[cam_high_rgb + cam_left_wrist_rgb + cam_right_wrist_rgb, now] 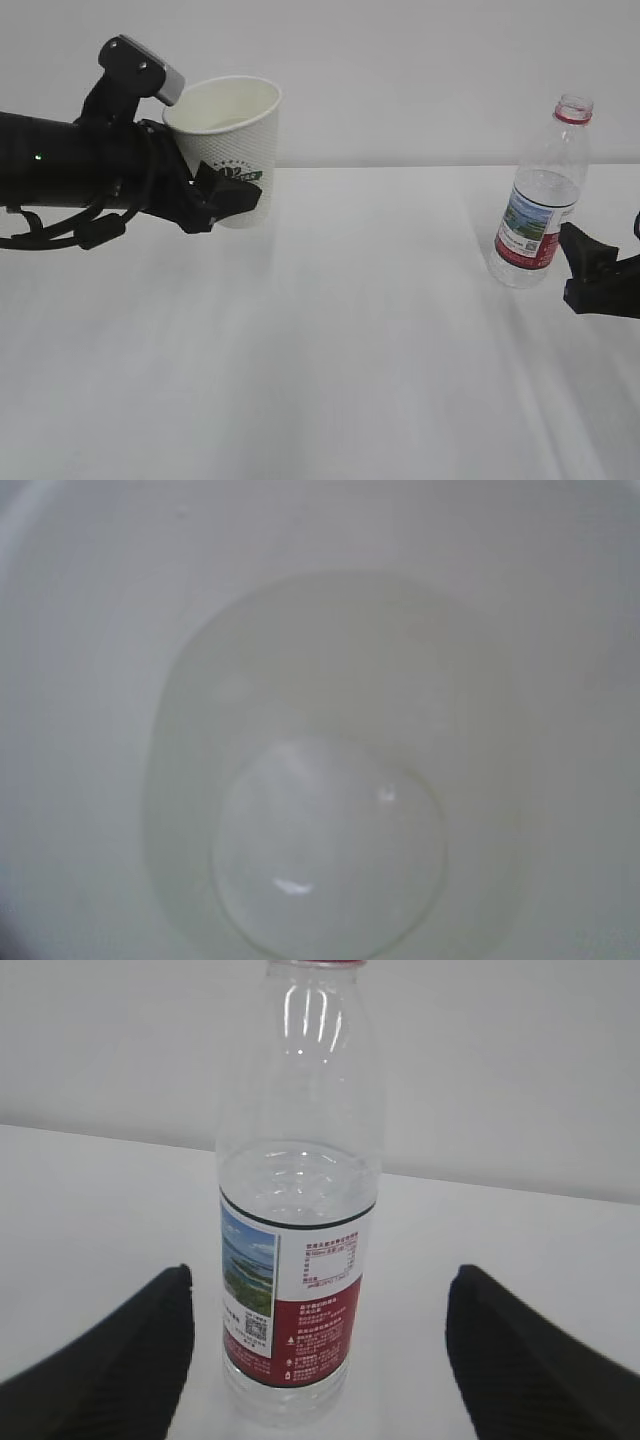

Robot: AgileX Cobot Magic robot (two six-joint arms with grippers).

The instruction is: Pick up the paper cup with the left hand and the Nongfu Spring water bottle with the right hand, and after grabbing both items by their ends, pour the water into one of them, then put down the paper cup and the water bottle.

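The paper cup [232, 145], with some water [330, 850] in it, is held aloft at far left by the left hand [225, 195]. The bottle [540, 200] stands at right, apparently put down, between the right hand's [598, 275] spread jaws; the cup remains to set down.

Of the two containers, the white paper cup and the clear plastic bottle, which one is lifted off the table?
The white paper cup, gripped by the left hand. The clear plastic bottle stands on the table, untouched.
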